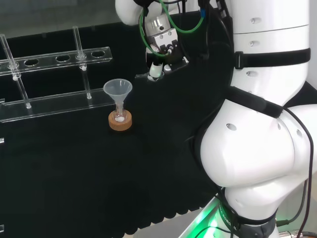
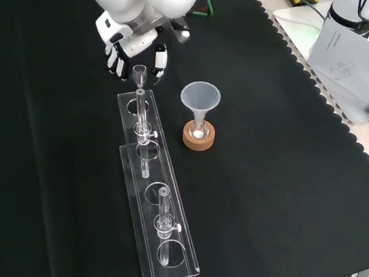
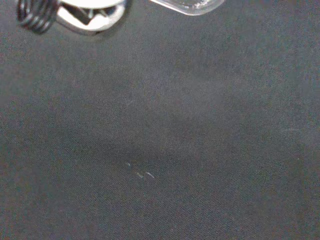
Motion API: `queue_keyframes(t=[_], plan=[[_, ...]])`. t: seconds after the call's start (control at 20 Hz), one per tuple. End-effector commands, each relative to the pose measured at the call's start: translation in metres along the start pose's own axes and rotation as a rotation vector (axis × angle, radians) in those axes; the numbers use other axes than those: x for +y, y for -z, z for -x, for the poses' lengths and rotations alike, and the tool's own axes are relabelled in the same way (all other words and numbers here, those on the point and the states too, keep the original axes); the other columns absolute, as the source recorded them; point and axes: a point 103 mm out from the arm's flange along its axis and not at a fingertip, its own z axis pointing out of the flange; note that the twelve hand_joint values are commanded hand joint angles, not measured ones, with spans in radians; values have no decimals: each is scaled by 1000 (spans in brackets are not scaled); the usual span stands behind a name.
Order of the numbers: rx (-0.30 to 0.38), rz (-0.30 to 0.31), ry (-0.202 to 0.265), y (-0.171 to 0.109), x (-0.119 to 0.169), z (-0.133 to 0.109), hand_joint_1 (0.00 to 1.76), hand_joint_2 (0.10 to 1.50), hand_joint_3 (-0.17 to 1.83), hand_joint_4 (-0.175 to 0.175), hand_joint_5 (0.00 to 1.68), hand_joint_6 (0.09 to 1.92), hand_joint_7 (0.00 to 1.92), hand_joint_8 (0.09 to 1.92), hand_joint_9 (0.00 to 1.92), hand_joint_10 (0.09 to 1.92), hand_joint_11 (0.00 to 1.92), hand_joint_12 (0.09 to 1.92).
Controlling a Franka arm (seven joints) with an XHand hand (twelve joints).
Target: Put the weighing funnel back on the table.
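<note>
My hand (image 2: 133,45) hangs under the white arm at the far end of the cloth in the front view, fingers pointing down. A small clear weighing funnel (image 2: 139,73) sits pinched between the fingers (image 2: 116,62) and the thumb (image 2: 160,60), well above the cloth. In the head view the hand (image 1: 161,47) is right of the big funnel, with a white fingertip (image 1: 156,70) well above the cloth. The wrist view looks at bare black cloth, with a clear edge of the weighing funnel (image 3: 189,5) beside a blurred part of the hand (image 3: 85,14).
The big funnel (image 2: 200,97) stands in a small flask on a cork ring (image 2: 198,138), right of the hand in the front view. A long clear tube rack (image 2: 153,204) with two glass tubes starts just below the hand. Papers (image 2: 348,55) lie off the cloth.
</note>
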Motion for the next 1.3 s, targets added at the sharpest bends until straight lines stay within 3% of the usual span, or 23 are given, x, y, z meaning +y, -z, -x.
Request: queue_keyframes(t=[0.05,1.3], plan=[[-38,-13,8,-10,11,-6,1075,710,675,175,1131,931,572,682,894,411,652,1137],[-27,-8,53,-35,46,-20,1075,710,674,175,1132,929,582,685,901,414,651,1139]])
